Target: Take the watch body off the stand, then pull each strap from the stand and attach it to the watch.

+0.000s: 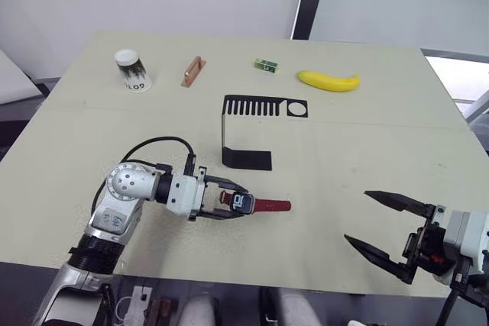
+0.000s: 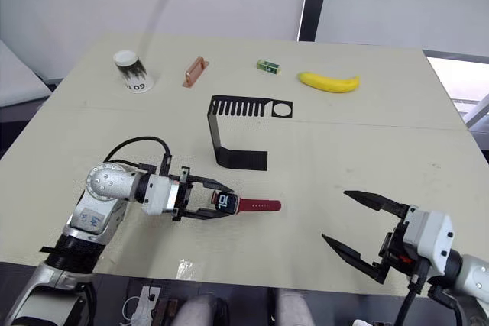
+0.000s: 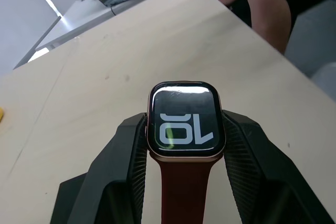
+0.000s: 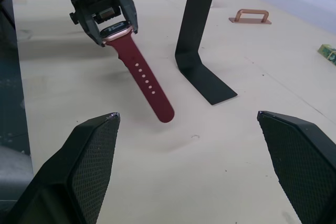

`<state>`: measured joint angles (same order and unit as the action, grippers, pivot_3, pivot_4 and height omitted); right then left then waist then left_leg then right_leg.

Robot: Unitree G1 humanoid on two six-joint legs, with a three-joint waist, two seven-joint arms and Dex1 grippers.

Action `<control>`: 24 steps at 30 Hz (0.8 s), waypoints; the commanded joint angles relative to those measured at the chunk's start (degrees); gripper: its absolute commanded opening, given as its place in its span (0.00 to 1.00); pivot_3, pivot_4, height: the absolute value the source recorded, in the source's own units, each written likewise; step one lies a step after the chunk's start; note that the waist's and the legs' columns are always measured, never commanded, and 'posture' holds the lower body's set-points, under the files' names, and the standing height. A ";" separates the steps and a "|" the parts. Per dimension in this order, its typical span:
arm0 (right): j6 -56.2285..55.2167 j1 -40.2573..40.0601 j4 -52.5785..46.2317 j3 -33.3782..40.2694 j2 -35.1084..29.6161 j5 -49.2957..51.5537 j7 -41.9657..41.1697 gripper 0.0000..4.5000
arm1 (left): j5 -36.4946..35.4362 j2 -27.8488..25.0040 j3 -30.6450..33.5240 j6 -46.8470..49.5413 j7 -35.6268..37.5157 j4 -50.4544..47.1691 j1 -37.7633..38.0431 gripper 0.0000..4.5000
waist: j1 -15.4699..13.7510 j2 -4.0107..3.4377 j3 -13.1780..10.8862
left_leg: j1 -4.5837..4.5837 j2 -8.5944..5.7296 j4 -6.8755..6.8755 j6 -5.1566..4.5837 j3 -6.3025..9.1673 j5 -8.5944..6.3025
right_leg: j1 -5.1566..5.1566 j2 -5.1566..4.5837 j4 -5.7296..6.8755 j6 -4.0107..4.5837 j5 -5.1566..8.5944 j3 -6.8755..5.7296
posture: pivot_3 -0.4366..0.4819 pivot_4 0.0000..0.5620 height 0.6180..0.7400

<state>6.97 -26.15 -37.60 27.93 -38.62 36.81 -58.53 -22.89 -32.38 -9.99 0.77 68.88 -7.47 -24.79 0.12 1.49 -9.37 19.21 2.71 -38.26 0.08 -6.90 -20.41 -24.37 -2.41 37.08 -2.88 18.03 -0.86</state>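
Down near the front of the pale beige table [image 1: 382, 158], the left gripper [image 1: 233, 202] has its two black fingers closed on the sides of the small rounded-square watch body [image 1: 243, 202], whose dark screen with light marks faces up and whose rim looks silvery with a rosy tint in the left wrist view. From the far side of the case a narrow dark red strap [image 1: 271, 205] with a row of small holes runs out toward three o'clock, joined to the case and ending free — the right wrist view shows its free end in the air above the table. A second dark red strap [image 3: 181, 192] leaves the case on the wrist side, between the fingers [image 3: 123, 156].

The thin black sheet-metal stand [image 1: 248, 131] sits at about twelve o'clock from the watch, well apart from it: rectangular base on the table, upright, and a top plate with comb-like slots and a round hole.

The right gripper [image 1: 382, 240] hovers at four o'clock from the watch, well apart, its fingers spread wide around nothing.

Along the far edge are a white paper cup [image 1: 131, 70] standing upright, a copper-coloured handle [image 1: 192, 71], a small green block [image 1: 265, 65] and a yellow banana [image 1: 328, 80]. A person's arm [image 3: 262, 3] shows beyond the table in the left wrist view.
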 commanded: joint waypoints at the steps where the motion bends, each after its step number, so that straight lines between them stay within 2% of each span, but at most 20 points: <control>1: 2.50 0.79 -3.73 0.21 -1.37 3.30 1.61 0.99 | -3.03 1.12 -2.45 14.63 -4.94 -5.81 -3.02 0.36 | -0.03 0.00 0.00 | 0.00 0.00 0.00 0.00 0.01 0.00 | 0.00 0.00 -0.01 0.00 0.00 0.00 | 0.48 0.27 1.00; 2: 3.13 0.99 -4.20 0.22 -1.75 3.59 1.90 0.99 | -2.72 1.62 -3.52 18.06 -6.21 -6.24 -3.51 0.36 | -0.03 0.00 0.00 | 0.00 -0.02 0.00 0.00 0.01 0.00 | 0.01 0.00 -0.01 -0.01 0.00 0.00 | 0.48 0.27 1.00; 5: 4.31 1.14 -4.96 0.48 -2.45 4.06 2.21 0.99 | 3.77 2.98 -7.79 17.45 -8.02 -4.44 -4.22 0.36 | 0.03 0.00 0.00 | -0.01 -0.02 0.00 0.01 0.01 0.00 | 0.01 0.04 -0.01 -0.01 0.00 0.00 | 0.48 0.27 1.00; 12: 5.62 0.88 -4.92 0.44 -3.62 4.05 1.52 0.99 | 18.83 6.76 -17.49 9.57 -12.30 5.40 -5.20 0.36 | -0.08 0.00 0.00 | -0.02 -0.02 -0.03 0.03 -0.04 0.03 | 0.01 0.11 0.00 -0.01 0.00 0.10 | 0.48 0.27 1.00; 15: 5.78 0.13 -4.41 0.26 -4.31 3.56 0.43 0.99 | 20.70 9.38 -18.16 9.11 -13.68 6.44 -5.78 0.36 | -0.20 0.01 0.00 | 0.00 -0.03 -0.03 0.01 -0.04 0.02 | 0.01 0.10 -0.03 -0.01 -0.01 0.09 | 0.48 0.27 1.00; 20: 2.74 -0.72 0.56 0.73 -3.40 2.09 -2.79 0.99 | 20.80 6.34 -16.70 6.75 -10.25 6.32 -4.36 0.36 | 0.09 0.00 0.00 | -0.05 0.01 0.00 0.03 -0.05 0.03 | 0.01 0.12 0.03 0.00 0.00 0.11 | 0.48 0.27 1.00; 22: 1.31 -1.02 3.24 1.20 -3.13 1.54 -4.24 1.00 | 19.76 5.57 -15.08 6.28 -9.56 6.67 -5.14 0.59 | -0.02 0.00 0.00 | -0.06 0.00 -0.01 0.02 -0.05 0.04 | 0.01 0.10 0.04 0.01 0.00 0.11 | 0.48 0.27 1.00; 24: -0.36 -1.45 5.95 1.64 -2.70 0.79 -5.47 1.00 | 18.05 4.83 -13.07 4.92 -8.44 6.27 -5.23 0.78 | -0.07 0.00 0.00 | -0.04 -0.01 -0.02 0.00 -0.05 0.03 | 0.01 0.07 0.03 0.00 0.00 0.10 | 0.48 0.27 1.00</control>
<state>8.86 -27.34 -32.92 27.50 -41.87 37.87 -62.31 -2.59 -27.29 -25.46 7.41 59.37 0.56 -29.06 0.05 1.49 -9.37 19.17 2.70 -38.28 0.08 -6.95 -20.38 -24.36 -2.34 37.11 -2.87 18.03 -0.76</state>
